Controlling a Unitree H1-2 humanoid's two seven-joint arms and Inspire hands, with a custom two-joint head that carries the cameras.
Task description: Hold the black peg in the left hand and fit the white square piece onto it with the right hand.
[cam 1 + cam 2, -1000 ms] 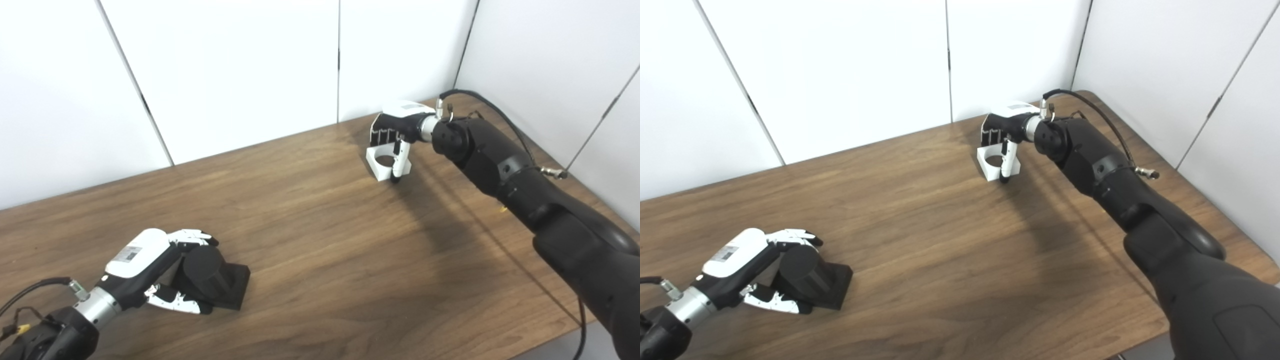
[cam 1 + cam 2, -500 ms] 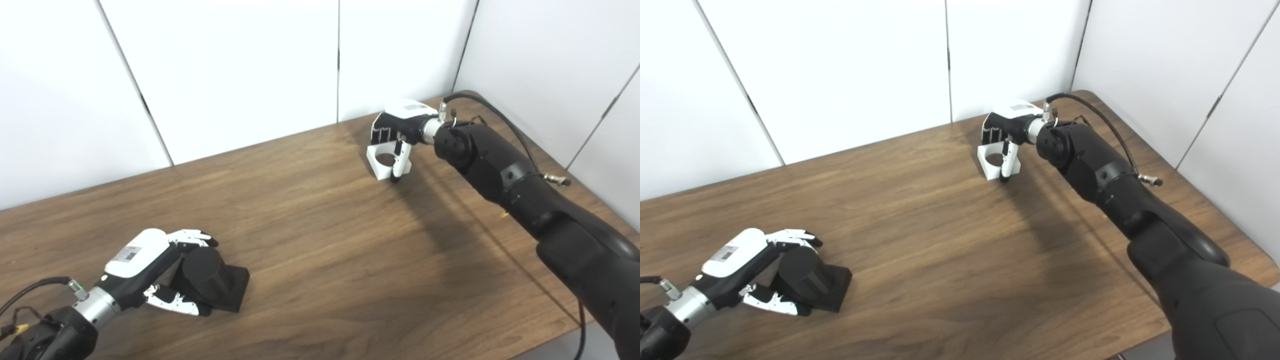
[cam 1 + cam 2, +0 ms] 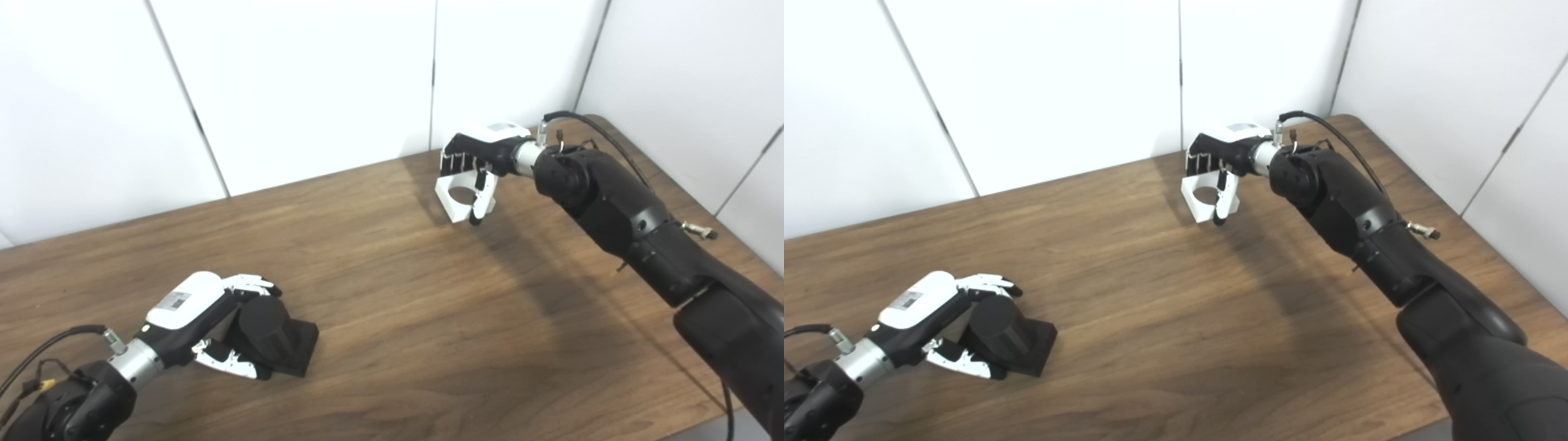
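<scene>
Since a second ago the whole view has slid a bit to the right, so that's the head cameras moving, but the right hand (image 3: pixel 484 160) has also changed its pose: its fingers now curl further over the white square piece with the round hole (image 3: pixel 460 197), which looks tilted and maybe just off the wood, though I can't say for sure that it's off

Nearest the camera on the left, the left hand (image 3: pixel 205 321) is wrapped around the black peg, a stubby dark cylinder on a square black base (image 3: pixel 275 334). Fingers (image 3: pixel 251 283) go around the far side of the cylinder, thumb sits underneath along the near side, so it's gripping it. The base sits flat on the dark brown wood-grain tabletop (image 3: pixel 398 318)

Middle stretch of the table is just wood with a long dark shadow running under the right arm

Far side, close to the back edge, the right hand clamps the white piece, fingers on the far edge and thumb (image 3: pixel 479 205) hanging down over the near corner. Hole faces up and toward the camera. It's well apart from the peg, basically opposite ends of the table

Behind all that, plain white wall panels (image 3: pixel 306 79) with thin dark seams wrap the back and the right side
</scene>
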